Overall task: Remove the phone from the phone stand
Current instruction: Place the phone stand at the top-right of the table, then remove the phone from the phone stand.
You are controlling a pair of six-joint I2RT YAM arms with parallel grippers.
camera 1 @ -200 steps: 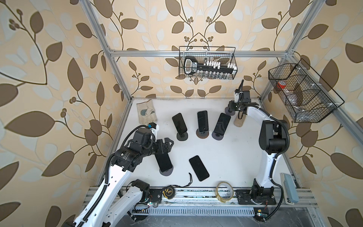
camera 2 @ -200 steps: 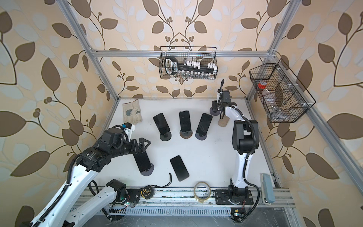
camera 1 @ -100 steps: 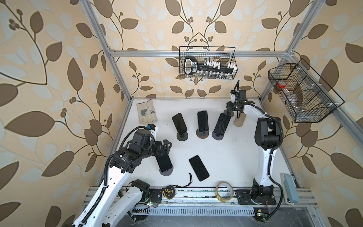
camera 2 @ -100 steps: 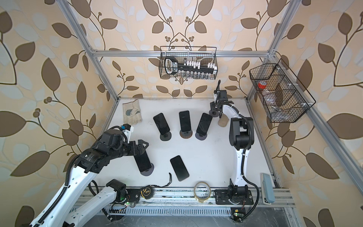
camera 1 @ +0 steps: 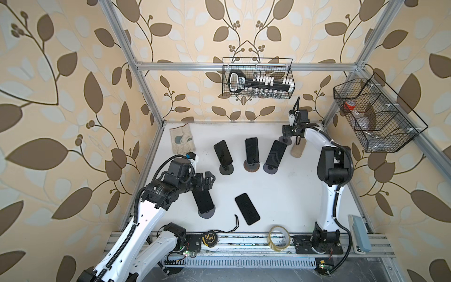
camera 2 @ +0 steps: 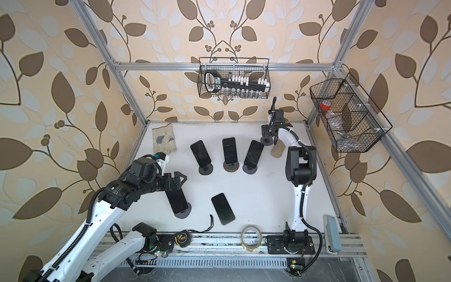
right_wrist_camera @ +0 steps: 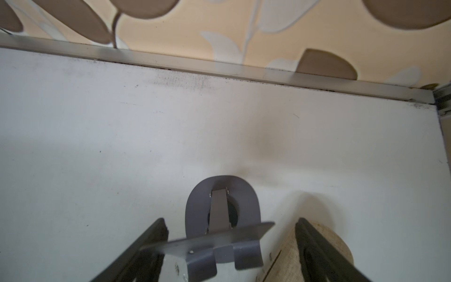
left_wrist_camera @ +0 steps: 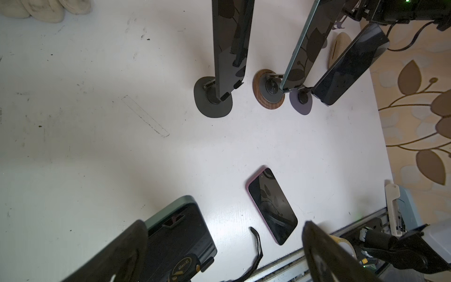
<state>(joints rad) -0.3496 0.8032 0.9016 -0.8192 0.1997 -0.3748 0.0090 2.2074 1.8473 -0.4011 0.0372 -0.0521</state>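
Phone [camera 1: 203, 201] in play: propped on the near-left stand [camera 1: 206, 214], screen dark, leaning back, well forward on the white counter [camera 1: 305, 195]. The left end effector [camera 1: 211, 182] hovers right at its upper end, jaws spread wide with nothing in them. From the left wrist, the phone's top edge sits under one of the fingers [left_wrist_camera: 122, 251] rather than centred between the two. I read this as the approach, with the grasp not yet made. Next it needs to centre over the phone, come down so the jaws straddle its long edges, close, then lift along the stand's lean. A sideways pull could tip that light base.

At the back right, the right end effector [camera 1: 288, 131] sits low over an empty grey stand [right_wrist_camera: 220, 207]. Its jaws are apart with the stand's plate between them, and it grips nothing.

Now the containers. The side basket [camera 1: 366, 80] on the right wall has three compartments. A red-capped item [camera 1: 350, 105] is in the one nearest the back wall, and there is clear plastic I can't name in the nearer ones. The back-wall basket [camera 1: 256, 58] holds a black rack [camera 1: 238, 81] with a row of small white pieces.

Smaller things: three more phones stand on stands mid-counter, a flat phone [camera 1: 247, 208] lies between them and the front rail, and a glove [camera 1: 181, 138] sits in the back-left corner.
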